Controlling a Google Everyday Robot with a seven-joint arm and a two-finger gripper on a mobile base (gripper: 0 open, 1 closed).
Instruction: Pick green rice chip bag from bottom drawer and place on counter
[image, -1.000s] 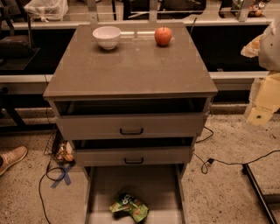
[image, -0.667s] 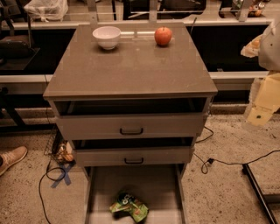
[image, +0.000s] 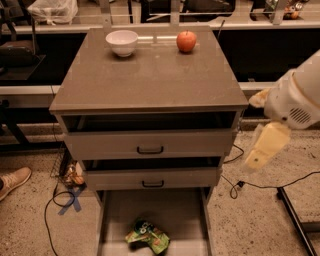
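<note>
The green rice chip bag (image: 148, 236) lies crumpled on the floor of the pulled-out bottom drawer (image: 115, 220), near its front middle. The counter (image: 150, 80) is the flat grey-brown cabinet top above. My gripper (image: 260, 125) hangs at the right of the cabinet, level with the top drawer and well above and right of the bag. It is open and empty, with one cream finger (image: 265, 147) pointing down-left.
A white bowl (image: 122, 42) and a red apple (image: 186, 41) stand at the back of the counter. Two grey drawers with black handles (image: 150, 149) are slightly open. Cables (image: 240, 184) and a shoe (image: 14, 181) lie on the floor.
My arm and gripper have moved left and down, further into view beside the cabinet. The bag, drawers and counter items have not moved.
</note>
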